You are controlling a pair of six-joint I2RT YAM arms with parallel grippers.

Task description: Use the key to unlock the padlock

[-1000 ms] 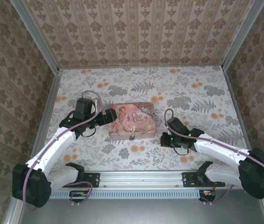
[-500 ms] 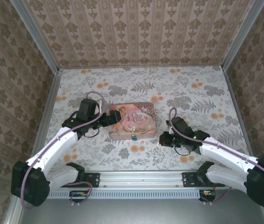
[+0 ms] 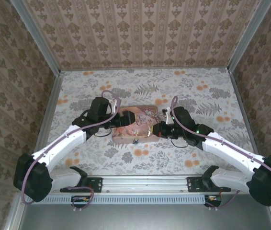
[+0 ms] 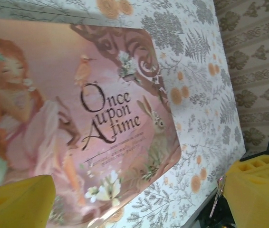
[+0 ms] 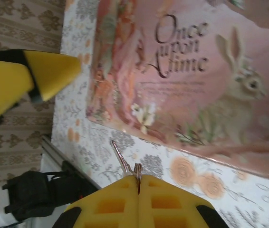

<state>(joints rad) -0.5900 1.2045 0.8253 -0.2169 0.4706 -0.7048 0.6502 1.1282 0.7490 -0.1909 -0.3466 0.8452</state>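
Note:
The padlock point(image 3: 136, 141) is a tiny dark lock hanging at the middle of the front wall of a pink illustrated tin point(image 3: 136, 125). My left gripper point(image 3: 118, 120) hovers over the tin's left end. It is open, its yellow fingers point(image 4: 15, 199) spread wide with the tin lid point(image 4: 77, 95) between and beyond them, nothing gripped point(image 4: 139, 190). My right gripper point(image 3: 157, 128) sits at the tin's right end. It is shut point(image 5: 138, 178) on the key point(image 5: 119, 159), whose silver blade sticks out past the pads, above the floral table in front of the tin point(image 5: 196, 71).
The floral-patterned table point(image 3: 197, 96) is walled by patterned panels at the back and both sides. A metal rail point(image 3: 145, 182) with the arm bases runs along the near edge. Open table lies behind and to both sides of the tin.
Both arms have closed in on the tin. The left gripper moved right over its left end. The right gripper carried the key up and left to the tin's right end.

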